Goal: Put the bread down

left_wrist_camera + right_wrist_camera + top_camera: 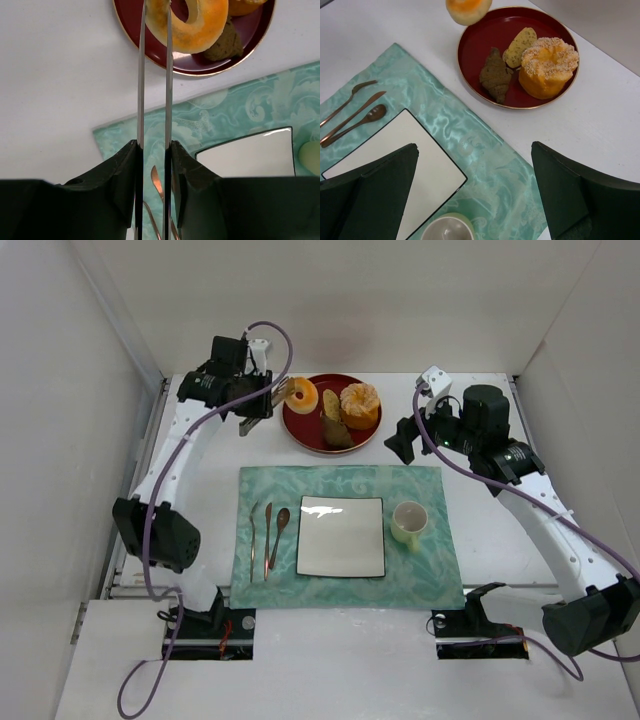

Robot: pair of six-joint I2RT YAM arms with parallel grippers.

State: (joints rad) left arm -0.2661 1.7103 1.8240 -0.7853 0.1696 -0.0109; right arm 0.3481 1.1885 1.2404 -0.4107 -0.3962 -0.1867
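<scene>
**Top external view: bread ring pinched at the red tray's left rim**

Toward the far edge of the white surface sits a round, glossy dark-red tray with a thin gold rim. In it lie a round, crumbly-topped orange cake on the right and two elongated slices, one dark brown, one paler and speckled. The bread, a small golden-orange ring with a darker hole, is at the tray's left rim, clenched on one side between the thin metal blades of the left gripper. Whether it touches the tray I cannot tell.

Just nearer than the tray, a shiny teal patterned placemat carries a bare white square plate with a dark edge, a pale cup at its right, and copper-coloured cutlery at its left.

The right gripper hangs beside the tray's right rim, jaws spread wide with nothing between them. Bare surface lies on both sides of the mat, closed in by white walls.
</scene>
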